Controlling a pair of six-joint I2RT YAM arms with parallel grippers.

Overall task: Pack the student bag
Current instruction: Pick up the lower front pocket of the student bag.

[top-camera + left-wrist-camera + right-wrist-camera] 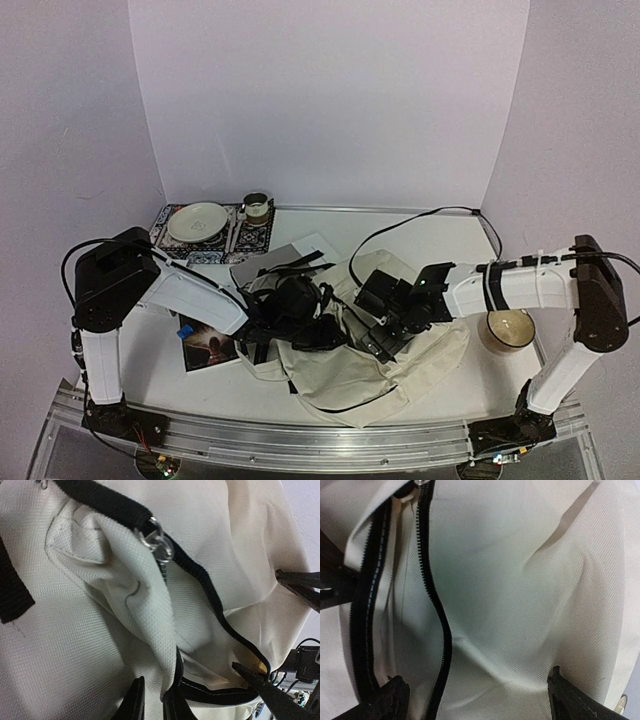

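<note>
1. At mid-table, between the two arms, the student bag (400, 372) lies flat. Its long axis runs from far left to near right.
2. The zipper (440, 625) is parted. The left wrist view shows the mouth gaping below a clear pull ring (157, 539), and pale lining shows inside.
3. The left gripper (154, 697) is at the left end of the mouth. Its fingers are drawn close, leaving a narrow gap. The lip of the opening passes down between them and appears pinched.
4. The right gripper (475, 680) is at the right end of the mouth. Its fingers are spread wide and hold nothing. The zipper line passes beside one finger, and plain cloth fills the rest of the span. Whether the fingertips touch the cloth cannot be told.
5. Judgement: the coming move depends on the free lip, which lies directly under the right gripper's span. Closing on that lip would let the two arms spread the mouth.
6. A book (208, 350) lies just beside the bag on the near left. It is nearer the left arm, whose gripper is occupied.
</note>
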